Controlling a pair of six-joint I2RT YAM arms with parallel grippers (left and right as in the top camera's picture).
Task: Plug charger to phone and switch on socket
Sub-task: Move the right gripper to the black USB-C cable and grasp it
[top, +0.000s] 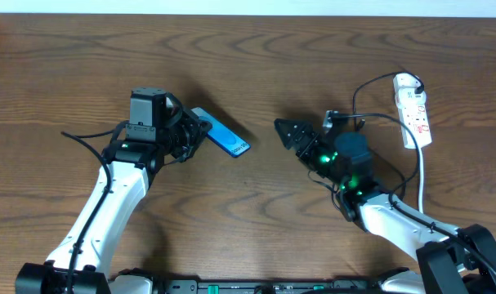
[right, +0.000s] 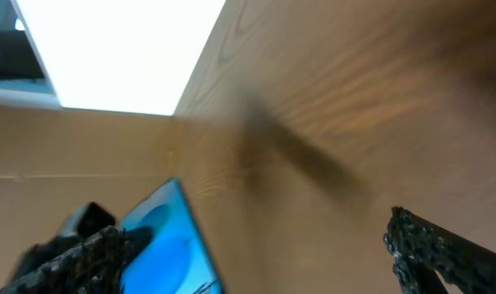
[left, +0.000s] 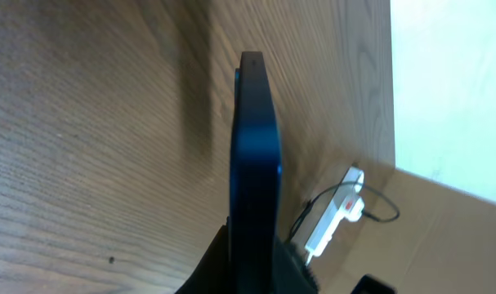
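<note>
Near the middle of the wooden counter [top: 248, 57], the left tool [top: 200, 129] clamps one end of the slim black phone with a blue screen [top: 229, 141]. The right tool [top: 285, 131] gapes wide nearby. The white plastic power strip [top: 413, 106] and the thin black charger cable [top: 355, 96] lie by the right edge.

Wood-grain surface [top: 68, 65], brown, matt with a faint sheen. Glossy, smooth screen on the phone [top: 225, 137], bright blue, with a smooth dark frame. Smooth white plastic for the socket [top: 414, 110] and its cord [top: 421, 175]. Thin black matt sheath on the charger [top: 356, 96]. Rough, pebbled black on the right fingers [right: 444, 249].
</note>
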